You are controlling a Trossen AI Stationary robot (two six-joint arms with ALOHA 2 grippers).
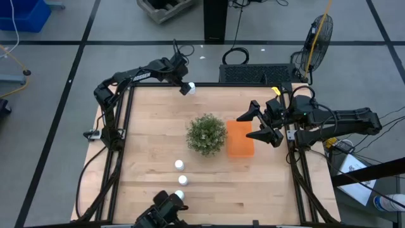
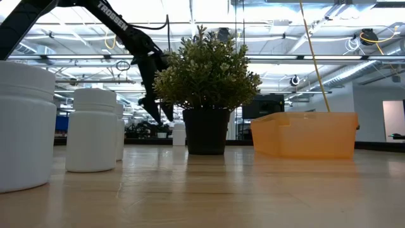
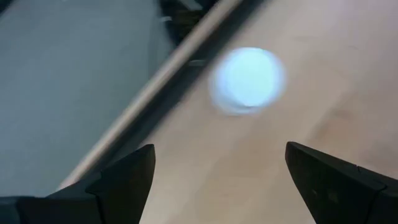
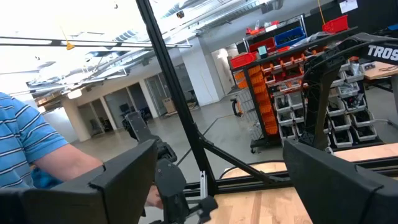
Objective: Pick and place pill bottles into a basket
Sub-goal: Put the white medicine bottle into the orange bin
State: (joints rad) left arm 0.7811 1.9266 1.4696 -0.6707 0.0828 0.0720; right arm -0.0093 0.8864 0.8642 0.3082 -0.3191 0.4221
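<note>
One white pill bottle (image 1: 190, 89) stands upright on its base at the table's far edge; it also shows in the low view (image 2: 179, 134) and, from above, in the left wrist view (image 3: 249, 79). My left gripper (image 1: 183, 82) hovers open just above it (image 3: 217, 168), touching nothing. Three more bottles (image 1: 180, 164) (image 1: 181, 180) (image 1: 179, 195) stand near the front edge, large in the low view (image 2: 92, 130). The orange basket (image 1: 240, 139) sits right of the plant. My right gripper (image 1: 256, 126) is open and empty by the basket's right side.
A round green bushy plant (image 1: 206, 134) in a dark pot (image 2: 205, 130) stands mid-table between the bottles and the basket (image 2: 304, 134). A black frame runs along the table's edges (image 1: 120, 120). A person in a striped blue sleeve (image 4: 31, 143) shows beyond the table.
</note>
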